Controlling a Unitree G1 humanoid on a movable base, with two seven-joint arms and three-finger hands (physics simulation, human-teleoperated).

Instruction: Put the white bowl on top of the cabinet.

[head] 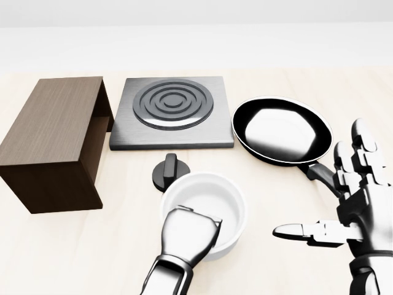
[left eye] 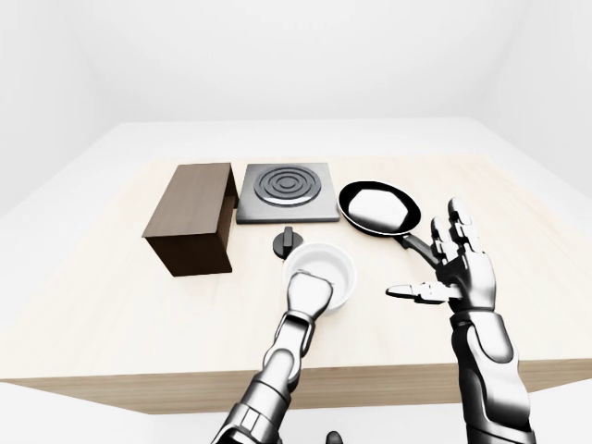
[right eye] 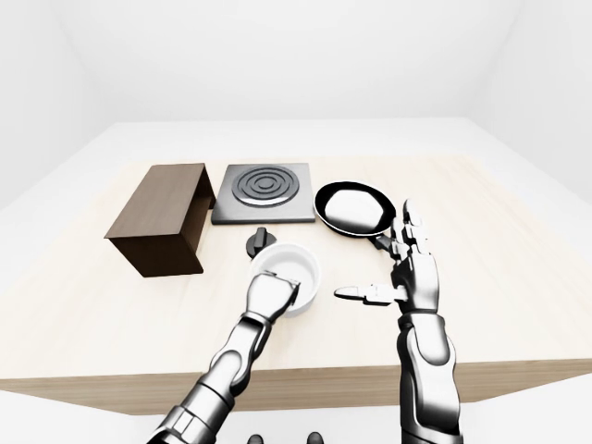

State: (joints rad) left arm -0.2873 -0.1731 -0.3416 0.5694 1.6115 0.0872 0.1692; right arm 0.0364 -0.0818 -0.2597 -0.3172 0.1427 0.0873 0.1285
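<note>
One step is occupying me: my left hand (head: pixel 187 236) is reaching over the white bowl's (head: pixel 212 200) rim, grip unclear; next I'm needing to lift it toward the cabinet (head: pixel 52 126), right hand (head: pixel 353 206) spread wide.

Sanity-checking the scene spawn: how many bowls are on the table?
1. The white bowl sits near the table's bottom edge in the head view, below the stove knob, with the left hand at its near rim. None seems hidden.
</note>
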